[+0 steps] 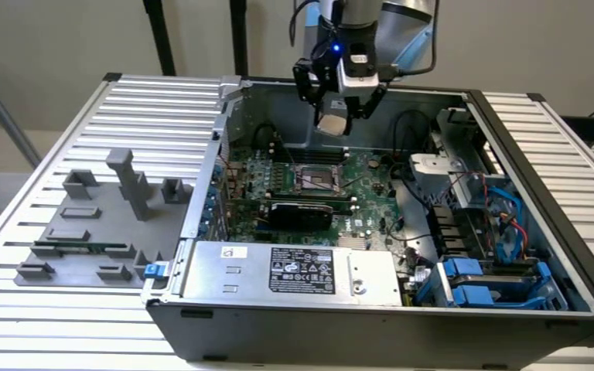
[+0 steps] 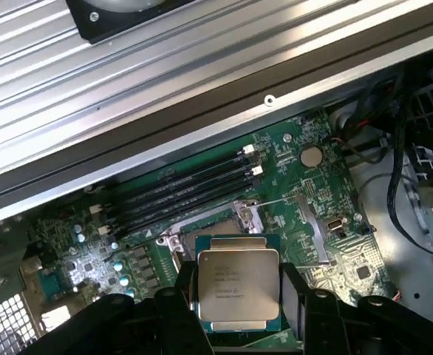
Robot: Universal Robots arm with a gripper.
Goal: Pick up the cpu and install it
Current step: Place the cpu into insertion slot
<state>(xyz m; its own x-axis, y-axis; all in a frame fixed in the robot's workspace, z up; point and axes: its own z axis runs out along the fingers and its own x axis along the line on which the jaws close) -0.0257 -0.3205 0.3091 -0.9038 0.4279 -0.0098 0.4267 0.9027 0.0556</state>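
Observation:
My gripper (image 1: 336, 117) hangs over the back of the open computer case, shut on the cpu (image 1: 331, 124), a small flat silvery square chip. In the wrist view the cpu (image 2: 237, 287) sits between my two black fingers (image 2: 299, 299), its pale metal top with printed text facing the camera. Below it lies the green motherboard (image 2: 290, 185) with its metal-framed socket (image 2: 240, 216). In the exterior view that socket (image 1: 315, 179) lies in the middle of the board, below and in front of the held chip.
The case (image 1: 380, 309) has a silver power supply box (image 1: 291, 272) at the front, cables and blue drive brackets (image 1: 483, 282) on the exterior view's right. A grey fixture tray (image 1: 101, 224) with upright blocks sits on the ribbed table at the left. Black memory slots (image 2: 179, 194) run beside the socket.

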